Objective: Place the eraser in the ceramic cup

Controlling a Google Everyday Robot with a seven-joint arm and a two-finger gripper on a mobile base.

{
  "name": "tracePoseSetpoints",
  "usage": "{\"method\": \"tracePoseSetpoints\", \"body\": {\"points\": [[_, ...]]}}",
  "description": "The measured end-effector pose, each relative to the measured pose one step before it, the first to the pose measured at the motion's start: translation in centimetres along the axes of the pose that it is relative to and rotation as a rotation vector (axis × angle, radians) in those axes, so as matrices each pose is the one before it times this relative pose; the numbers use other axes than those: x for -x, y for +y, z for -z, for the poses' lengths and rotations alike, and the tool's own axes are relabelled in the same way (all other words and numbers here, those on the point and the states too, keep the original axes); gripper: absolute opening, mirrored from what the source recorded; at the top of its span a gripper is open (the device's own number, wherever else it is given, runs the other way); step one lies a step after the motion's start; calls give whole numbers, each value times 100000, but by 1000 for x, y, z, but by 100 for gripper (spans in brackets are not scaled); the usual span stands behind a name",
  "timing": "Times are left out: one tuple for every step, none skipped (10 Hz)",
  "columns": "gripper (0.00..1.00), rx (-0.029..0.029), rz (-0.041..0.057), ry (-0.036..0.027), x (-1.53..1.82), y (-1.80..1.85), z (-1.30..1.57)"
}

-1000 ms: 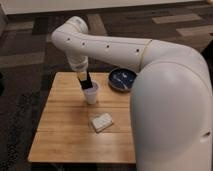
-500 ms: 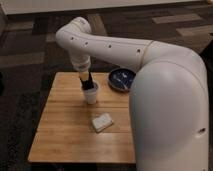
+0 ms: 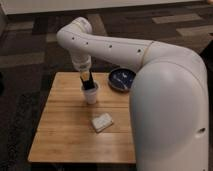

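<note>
- Nearest to me, the robot's white arm point(image 3: 167, 105) fills the right side of my view; its bulky shell hides the right part of the wooden table point(image 3: 60, 140).
- On the table's near half I see a pale whitish-grey pad point(image 3: 102, 122) lying flat, turned a little askew; it sits apart from everything else, just in front of the cup.
- Behind the pad stands the ceramic cup point(image 3: 90, 94), white and upright, around the middle of the table.
- The gripper point(image 3: 88, 82) hangs straight down over the cup, its dark tip at the cup's mouth; I cannot tell how the jaws stand, since the dark tip and whatever it may carry blur together.
- The eraser point(image 3: 88, 83) I take to be the pale pad in front of the cup; the black shape at the cup's rim is the gripper's own fingers.
- Farther back, to the right of the cup, a dark blue bowl point(image 3: 121, 79) rests near the table's far edge; the arm's shell partly overlaps it.
- Beyond the table lies dark patterned carpet point(image 3: 30, 45).
</note>
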Motion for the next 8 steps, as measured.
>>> {"method": "tracePoseSetpoints", "body": {"points": [[66, -48, 67, -29, 52, -20, 5], [75, 12, 44, -8, 29, 1, -12], [79, -15, -28, -5, -14, -3, 9], [80, -16, -12, 11, -12, -5, -4], [80, -3, -37, 2, -21, -1, -5], [80, -12, -78, 7, -50, 1, 5], [80, -1, 44, -10, 30, -2, 0], [80, 1, 52, -14, 34, -1, -2]]}}
